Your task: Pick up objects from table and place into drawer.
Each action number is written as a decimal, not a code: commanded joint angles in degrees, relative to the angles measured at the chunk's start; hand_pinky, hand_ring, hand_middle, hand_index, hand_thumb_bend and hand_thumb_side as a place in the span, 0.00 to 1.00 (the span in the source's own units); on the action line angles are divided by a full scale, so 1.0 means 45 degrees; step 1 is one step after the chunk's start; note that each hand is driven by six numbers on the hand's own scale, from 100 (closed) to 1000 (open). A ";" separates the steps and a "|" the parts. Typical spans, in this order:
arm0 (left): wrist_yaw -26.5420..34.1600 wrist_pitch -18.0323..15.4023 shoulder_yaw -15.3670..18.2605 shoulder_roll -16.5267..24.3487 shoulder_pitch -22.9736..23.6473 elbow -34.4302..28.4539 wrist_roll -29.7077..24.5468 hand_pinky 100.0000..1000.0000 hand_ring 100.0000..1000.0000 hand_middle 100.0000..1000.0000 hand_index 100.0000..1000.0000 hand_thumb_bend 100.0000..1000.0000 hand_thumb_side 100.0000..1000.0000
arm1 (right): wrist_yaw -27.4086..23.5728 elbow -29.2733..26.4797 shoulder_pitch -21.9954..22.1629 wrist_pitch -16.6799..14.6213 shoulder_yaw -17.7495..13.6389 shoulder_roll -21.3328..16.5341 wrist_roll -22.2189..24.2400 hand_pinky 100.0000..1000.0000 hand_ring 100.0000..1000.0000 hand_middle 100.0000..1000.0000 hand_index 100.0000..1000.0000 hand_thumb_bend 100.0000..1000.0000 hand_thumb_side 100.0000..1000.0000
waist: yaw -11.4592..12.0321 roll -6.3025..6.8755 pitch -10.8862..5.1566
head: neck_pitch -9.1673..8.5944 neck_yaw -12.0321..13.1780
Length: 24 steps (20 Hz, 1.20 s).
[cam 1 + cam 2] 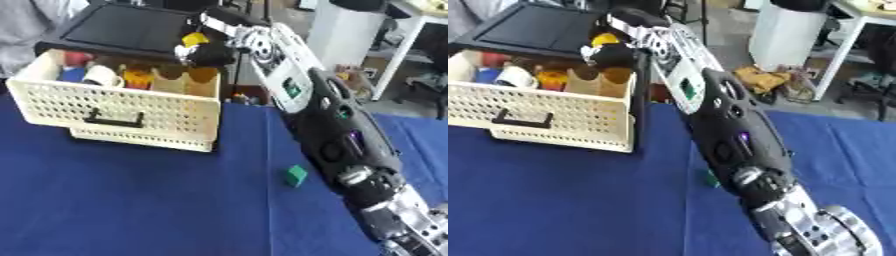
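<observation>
- Overhead, the robot's right hand [203,50] is hovering above the right end of the open cream perforated plastic drawer [131,107], its fingers curling around a small yellow object [194,38].
- Meanwhile, a small green cube [296,175] is lying on the blue cloth surface [131,200], just beside the outstretched arm.
- Inside the drawer, a white cup [102,75] and orange items are sitting.

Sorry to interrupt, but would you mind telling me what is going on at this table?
The robot's right arm reaches across the blue table to the open cream drawer. Its right robot hand is over the drawer's far right corner, fingers curled round a yellow object. Several items, including a white cup, already sit in the drawer. A green block remains on the cloth. No left robot hand shows.
</observation>
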 commanded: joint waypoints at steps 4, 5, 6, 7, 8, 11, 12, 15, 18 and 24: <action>-0.0019 0.0019 0.0119 0.0086 -0.0166 -0.0162 -0.0020 0.54 0.60 0.66 0.86 0.39 0.86 | -0.0240 -0.0357 -0.0269 0.0108 0.0038 -0.0163 -0.0036 0.57 0.73 0.71 0.78 0.00 0.64 | -0.0129 0.0046 -0.0456 | 0.0125 0.0068; -0.0026 0.0018 0.0118 0.0078 -0.0166 -0.0162 -0.0024 0.54 0.60 0.66 0.86 0.39 0.86 | -0.0245 -0.0363 -0.0276 0.0120 0.0042 -0.0160 -0.0057 0.57 0.72 0.71 0.78 0.00 0.64 | -0.0141 0.0035 -0.0483 | 0.0128 0.0079; -0.0030 0.0018 0.0117 0.0074 -0.0163 -0.0162 -0.0027 0.54 0.60 0.66 0.86 0.39 0.86 | -0.0234 -0.0356 -0.0281 0.0124 0.0058 -0.0161 -0.0077 0.56 0.72 0.70 0.78 0.00 0.64 | -0.0150 0.0023 -0.0508 | 0.0129 0.0085; -0.0035 0.0016 0.0115 0.0073 -0.0161 -0.0162 -0.0028 0.54 0.60 0.66 0.86 0.39 0.86 | -0.0225 -0.0346 -0.0283 0.0124 0.0069 -0.0155 -0.0095 0.56 0.72 0.70 0.78 0.00 0.64 | -0.0158 0.0015 -0.0528 | 0.0121 0.0087; -0.0039 0.0014 0.0112 0.0070 -0.0161 -0.0162 -0.0032 0.54 0.60 0.66 0.86 0.39 0.86 | -0.0220 -0.0337 -0.0284 0.0121 0.0075 -0.0149 -0.0110 0.57 0.72 0.71 0.78 0.00 0.64 | -0.0162 0.0007 -0.0545 | 0.0114 0.0092; -0.0048 0.0012 0.0101 0.0052 -0.0177 -0.0162 -0.0043 0.54 0.60 0.66 0.86 0.39 0.86 | -0.0194 -0.0310 -0.0286 0.0127 0.0081 -0.0154 -0.0167 0.57 0.72 0.71 0.78 0.00 0.64 | -0.0176 -0.0009 -0.0590 | 0.0090 0.0107; -0.0051 0.0011 0.0099 0.0048 -0.0181 -0.0162 -0.0045 0.54 0.60 0.66 0.86 0.39 0.86 | -0.0166 -0.0299 -0.0285 0.0134 0.0081 -0.0159 -0.0200 0.57 0.73 0.71 0.78 0.00 0.64 | -0.0177 -0.0011 -0.0600 | 0.0077 0.0109; -0.0065 0.0014 0.0106 0.0030 -0.0177 -0.0162 -0.0040 0.54 0.60 0.66 0.86 0.40 0.87 | 0.0095 -0.0341 -0.0276 0.0169 0.0066 -0.0246 -0.0538 0.60 0.75 0.72 0.79 0.00 0.63 | -0.0210 0.0000 -0.0607 | 0.0025 0.0117; -0.0072 0.0022 0.0117 0.0031 -0.0161 -0.0162 -0.0024 0.54 0.60 0.66 0.86 0.40 0.86 | 0.0225 -0.0509 -0.0247 0.0213 0.0001 -0.0378 -0.0954 0.60 0.75 0.72 0.79 0.00 0.62 | -0.0245 0.0019 -0.0585 | 0.0008 0.0157; -0.0145 0.0037 0.0181 0.0116 -0.0065 -0.0162 0.0034 0.53 0.59 0.64 0.85 0.39 0.86 | -0.0690 -0.2895 0.0050 0.1191 -0.0443 -0.1508 -0.3157 0.42 0.60 0.56 0.64 0.00 0.53 | -0.0345 0.0112 -0.0489 | -0.0055 0.0360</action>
